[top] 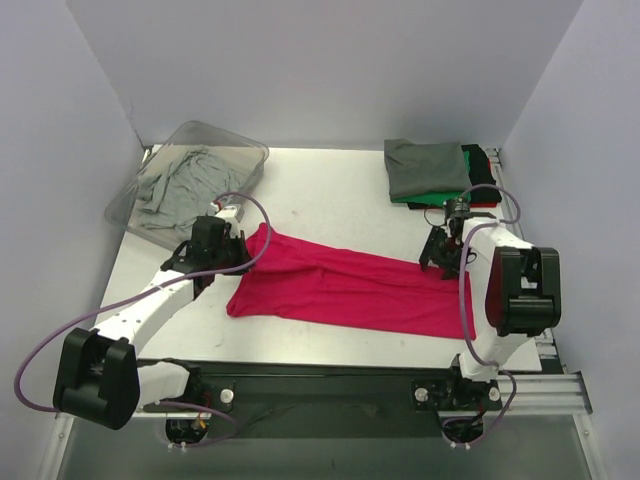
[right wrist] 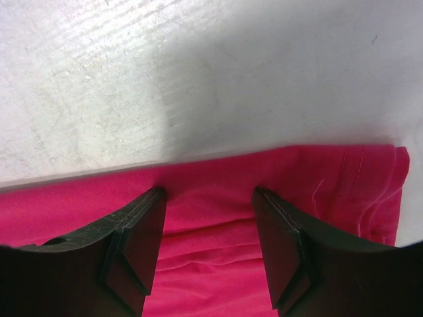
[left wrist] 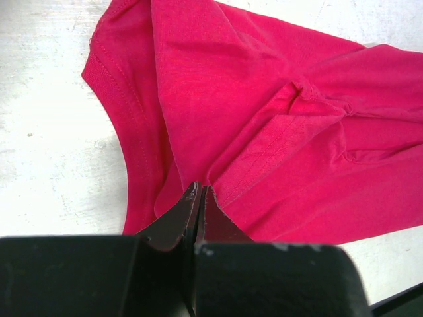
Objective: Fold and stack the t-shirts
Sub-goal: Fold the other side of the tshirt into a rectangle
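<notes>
The left fingers clamp the shirt while the right fingers straddle its edge apart (nothing gripped yet), so a shallow close could slip off and skew the fold.

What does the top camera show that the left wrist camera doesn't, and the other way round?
Only the top view: the bin holding a grey shirt, the folded stack at the far right, and the right tool over one end of the red shirt. Only the left wrist view: the left tool seen close, pinched shut on a fold of that shirt, plus the stitching along its hem. Both: the red shirt lying on the white table.
</notes>
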Robot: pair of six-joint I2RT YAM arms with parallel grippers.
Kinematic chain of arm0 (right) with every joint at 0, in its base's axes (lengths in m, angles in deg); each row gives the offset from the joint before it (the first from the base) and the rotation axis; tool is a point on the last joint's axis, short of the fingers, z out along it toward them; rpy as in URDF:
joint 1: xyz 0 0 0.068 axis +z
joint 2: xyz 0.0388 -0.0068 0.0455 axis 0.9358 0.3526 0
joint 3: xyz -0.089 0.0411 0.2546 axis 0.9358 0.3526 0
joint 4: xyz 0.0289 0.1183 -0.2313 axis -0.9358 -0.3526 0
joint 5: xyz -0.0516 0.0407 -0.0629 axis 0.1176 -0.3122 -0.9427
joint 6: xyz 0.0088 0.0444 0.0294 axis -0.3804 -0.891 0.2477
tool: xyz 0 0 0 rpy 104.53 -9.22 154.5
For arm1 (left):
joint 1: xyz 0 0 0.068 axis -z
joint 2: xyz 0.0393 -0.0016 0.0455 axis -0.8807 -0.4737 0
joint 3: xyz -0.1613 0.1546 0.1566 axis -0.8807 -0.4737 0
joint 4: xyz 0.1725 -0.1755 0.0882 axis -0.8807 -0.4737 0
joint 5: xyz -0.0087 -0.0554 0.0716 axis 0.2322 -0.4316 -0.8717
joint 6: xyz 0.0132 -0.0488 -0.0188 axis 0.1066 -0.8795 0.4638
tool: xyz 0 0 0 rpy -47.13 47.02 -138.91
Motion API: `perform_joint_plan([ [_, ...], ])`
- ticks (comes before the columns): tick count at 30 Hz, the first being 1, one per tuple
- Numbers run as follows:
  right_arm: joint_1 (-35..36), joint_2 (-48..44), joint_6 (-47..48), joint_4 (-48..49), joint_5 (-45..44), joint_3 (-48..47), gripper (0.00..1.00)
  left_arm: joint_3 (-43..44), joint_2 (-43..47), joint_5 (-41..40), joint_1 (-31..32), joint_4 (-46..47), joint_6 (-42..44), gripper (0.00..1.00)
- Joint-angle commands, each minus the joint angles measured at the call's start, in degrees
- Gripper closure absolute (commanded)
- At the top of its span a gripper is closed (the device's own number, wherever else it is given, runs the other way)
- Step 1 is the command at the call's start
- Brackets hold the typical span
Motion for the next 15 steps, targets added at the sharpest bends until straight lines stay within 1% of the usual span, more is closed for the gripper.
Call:
perform_joint_plan([
  [1,-0.1,-2.7,-0.5,-3.8,-0.6,1.4,0.44,0.2,1.3,-0.2,0.1,0.3,-0.3,1.00],
  [15,-0.1,-7.1,-1.2,-8.9,-3.7,3.5,0.45,0.1,1.9,-0.1,0.1,0.4,-0.3,1.00],
])
